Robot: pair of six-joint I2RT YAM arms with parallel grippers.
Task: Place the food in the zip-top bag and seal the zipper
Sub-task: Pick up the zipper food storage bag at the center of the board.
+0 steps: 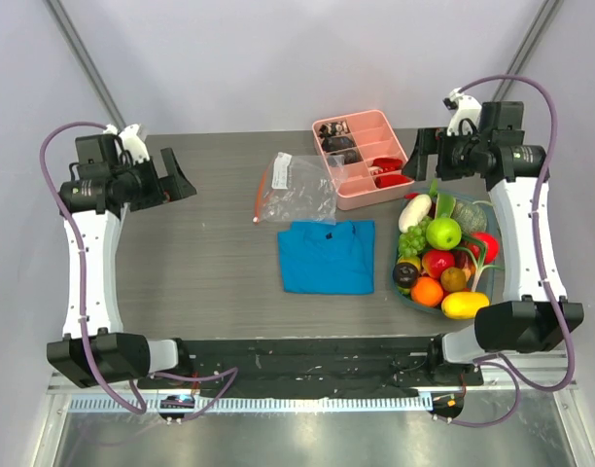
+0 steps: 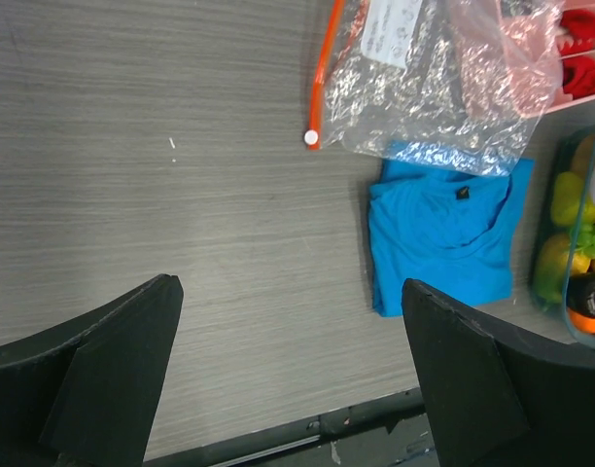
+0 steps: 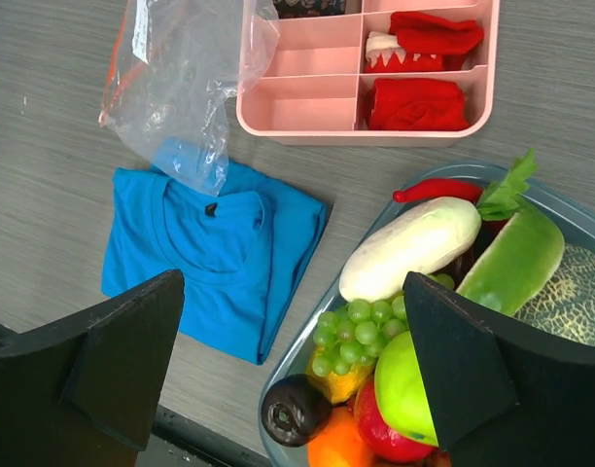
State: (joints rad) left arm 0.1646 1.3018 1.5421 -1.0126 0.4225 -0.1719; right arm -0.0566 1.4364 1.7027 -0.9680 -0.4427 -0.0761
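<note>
1. Top view: one zip-top bag (image 1: 299, 188) lies flat, touching the blue cloth's (image 1: 327, 256) far edge. Its zipper (image 1: 261, 195) is on the left. Food (image 1: 443, 258) is heaped right of the cloth, perhaps fifteen pieces, with overlap hiding some. One pink tray (image 1: 364, 161) sits beyond.
2. Left wrist: left gripper (image 2: 288, 292) jaws spread wide, empty. The bag's far end is cut off.
3. Right wrist: right gripper (image 3: 293, 292) jaws wide, empty. The dish (image 3: 575, 204) runs off frame.

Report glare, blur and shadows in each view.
Top external: even light, sharp, faint shadows on the table. Left wrist: white glints across the zip-top bag; left fingers dark, slightly soft. Right wrist: small highlights on the grapes; right fingers dark.
</note>
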